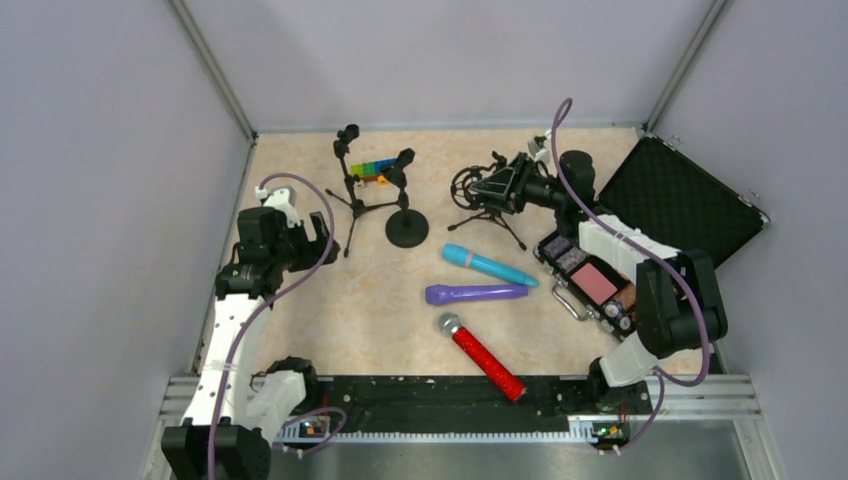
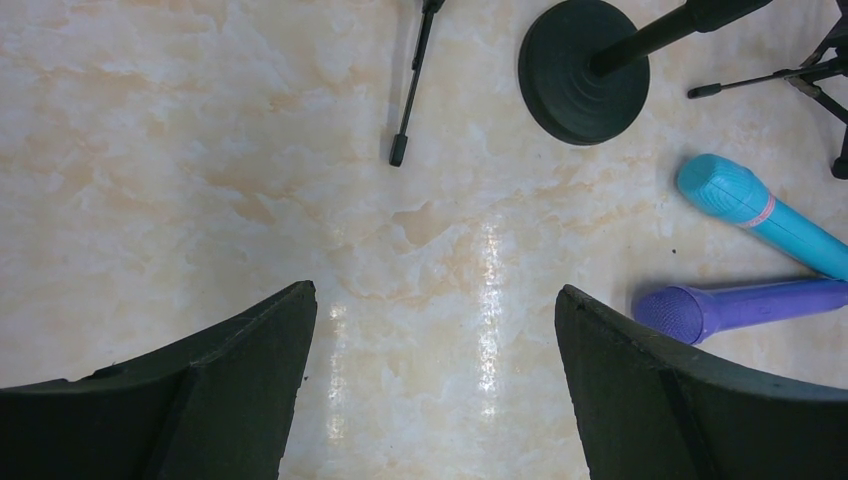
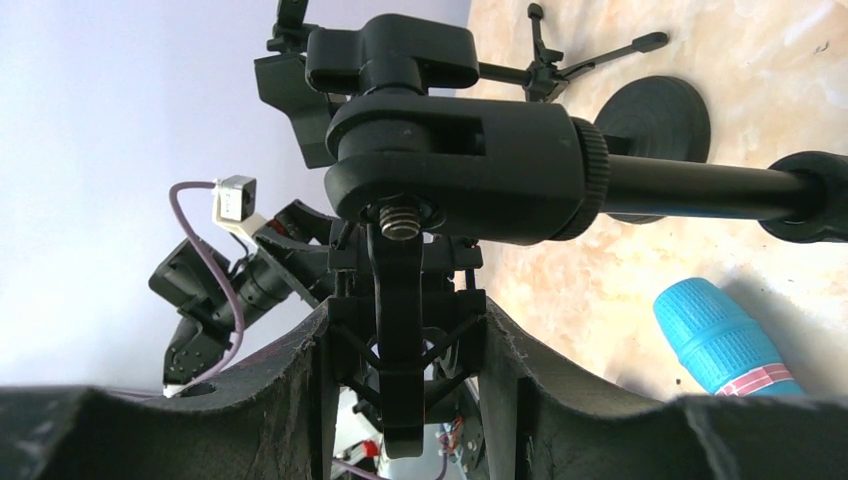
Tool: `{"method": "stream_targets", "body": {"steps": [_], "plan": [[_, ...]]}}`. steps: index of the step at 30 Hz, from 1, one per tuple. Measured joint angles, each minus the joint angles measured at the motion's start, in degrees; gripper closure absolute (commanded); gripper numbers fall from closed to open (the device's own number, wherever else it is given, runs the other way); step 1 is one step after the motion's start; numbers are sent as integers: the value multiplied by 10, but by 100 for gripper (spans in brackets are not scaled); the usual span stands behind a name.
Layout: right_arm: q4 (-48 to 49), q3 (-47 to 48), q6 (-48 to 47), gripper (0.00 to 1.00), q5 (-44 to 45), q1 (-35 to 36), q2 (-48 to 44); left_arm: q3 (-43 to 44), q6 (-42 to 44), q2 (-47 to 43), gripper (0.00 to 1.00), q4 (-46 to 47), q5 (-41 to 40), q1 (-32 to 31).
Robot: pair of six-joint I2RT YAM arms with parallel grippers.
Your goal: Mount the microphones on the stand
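No mic mounted yet. Right hand [image 3: 404,322] is clamped on the stand mount [image 3: 400,400], left hand [image 2: 435,300] spread wide, empty. Blue mic [image 1: 489,265], purple mic [image 1: 478,293], red mic [image 1: 482,357] lie on table [image 1: 330,320]. Next: left needs a handle grasp, probably blue.

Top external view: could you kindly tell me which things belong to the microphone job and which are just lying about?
Job: red microphone, purple microphone, light-blue microphone, tripod stand, round-base stand, shock-mount stand.
Lying about: open black case, makeup palette, coloured blocks.
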Motion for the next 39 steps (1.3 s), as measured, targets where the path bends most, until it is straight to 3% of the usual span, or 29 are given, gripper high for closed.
{"method": "stream_targets", "body": {"steps": [6, 10, 18, 24, 32, 39], "plan": [[-3, -1, -12, 66, 3, 0, 0, 8, -16, 2, 7, 3, 20, 0], [-5, -2, -26, 58, 5, 1, 0, 36, -31, 11, 7, 11, 40, 0], [-43, -15, -74, 24, 34, 1, 5, 127, -43, 27, 7, 38, 62, 0], [-93, -16, -124, 5, 72, 1, 0, 110, -58, 1, 5, 105, 66, 0], [-230, 1, -232, 3, 174, 1, -58, 62, -66, -22, 6, 144, 80, 0], [-302, 35, -291, 14, 228, 1, -62, 46, -71, -26, 6, 148, 90, 0]]}}
